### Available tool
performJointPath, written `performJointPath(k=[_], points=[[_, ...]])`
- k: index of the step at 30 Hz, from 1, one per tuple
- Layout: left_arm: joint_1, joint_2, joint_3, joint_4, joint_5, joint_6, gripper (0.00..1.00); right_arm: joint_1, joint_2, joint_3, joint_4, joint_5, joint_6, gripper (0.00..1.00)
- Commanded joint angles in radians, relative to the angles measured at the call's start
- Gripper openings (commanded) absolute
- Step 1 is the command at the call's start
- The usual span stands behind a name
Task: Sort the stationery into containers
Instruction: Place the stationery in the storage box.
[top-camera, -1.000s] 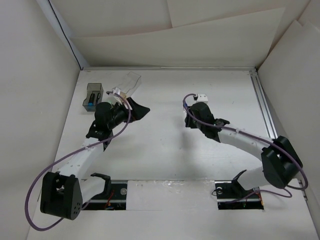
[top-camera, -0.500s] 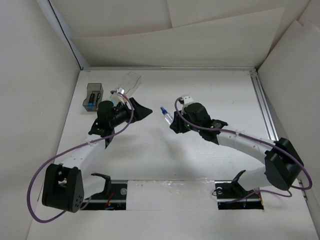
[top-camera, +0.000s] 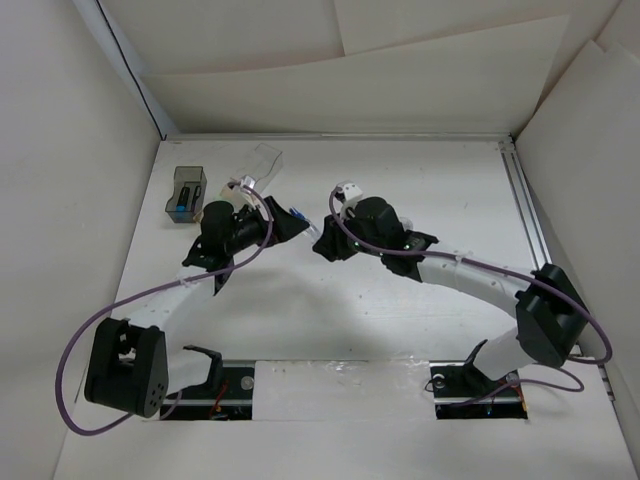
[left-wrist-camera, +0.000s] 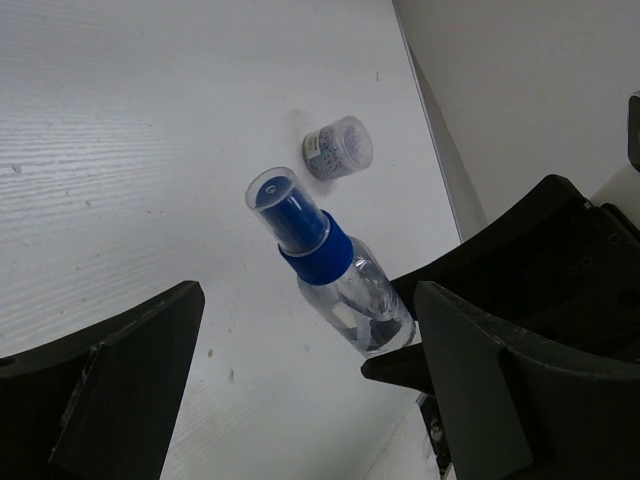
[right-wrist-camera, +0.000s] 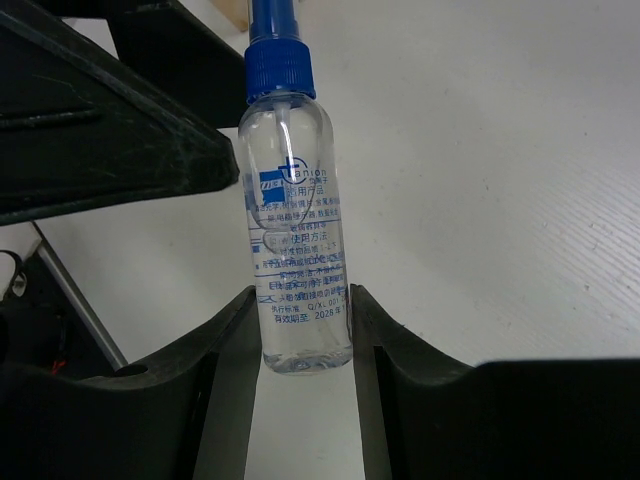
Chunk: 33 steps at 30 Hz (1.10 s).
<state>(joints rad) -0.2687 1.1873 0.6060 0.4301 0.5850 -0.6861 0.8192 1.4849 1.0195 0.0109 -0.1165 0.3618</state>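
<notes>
The right gripper (right-wrist-camera: 300, 305) is clamped partway closed on the lower body of the clear bottle (right-wrist-camera: 296, 230), whose blue cap points away toward 12 o'clock in the wrist view. The bottle is held above the white table (top-camera: 400, 180), near its middle. The left gripper (left-wrist-camera: 305, 315) stands wide open with a finger on either side of the bottle, touching neither side as far as I can see. From the bottle in the top view, the smoky grey bin (top-camera: 187, 192) sits at 10 o'clock and the clear bin (top-camera: 258, 163) at 11 o'clock. A small clear round tub with small things inside lies on the table beyond.
</notes>
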Motion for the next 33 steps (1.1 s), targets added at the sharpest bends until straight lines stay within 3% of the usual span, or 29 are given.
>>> performJointPath(k=[1, 5, 11, 14, 20, 24, 31, 33], points=[[-0.018, 0.008, 0.048, 0.059, -0.002, -0.001, 0.84, 0.009, 0.015, 0.057, 0.086, -0.038, 0.002, 0.23], [-0.029, 0.017, 0.048, 0.068, -0.034, -0.010, 0.80, 0.018, 0.034, 0.079, 0.097, -0.051, 0.002, 0.23], [-0.047, 0.035, 0.048, 0.101, -0.054, -0.032, 0.65, 0.028, 0.043, 0.079, 0.106, -0.060, 0.002, 0.23], [-0.056, 0.044, 0.048, 0.111, -0.063, -0.032, 0.55, 0.028, 0.043, 0.079, 0.106, -0.060, 0.002, 0.23], [-0.078, 0.044, 0.048, 0.111, -0.073, -0.032, 0.24, 0.028, 0.043, 0.079, 0.115, -0.040, 0.002, 0.23], [-0.078, 0.044, 0.048, 0.111, -0.082, -0.032, 0.17, 0.028, 0.043, 0.070, 0.115, -0.017, 0.002, 0.23], [-0.089, 0.063, 0.087, 0.090, -0.126, -0.023, 0.14, 0.028, 0.031, 0.060, 0.115, 0.006, 0.011, 0.46], [-0.089, 0.063, 0.096, 0.090, -0.140, -0.023, 0.14, 0.028, 0.008, 0.060, 0.115, 0.015, 0.002, 0.60]])
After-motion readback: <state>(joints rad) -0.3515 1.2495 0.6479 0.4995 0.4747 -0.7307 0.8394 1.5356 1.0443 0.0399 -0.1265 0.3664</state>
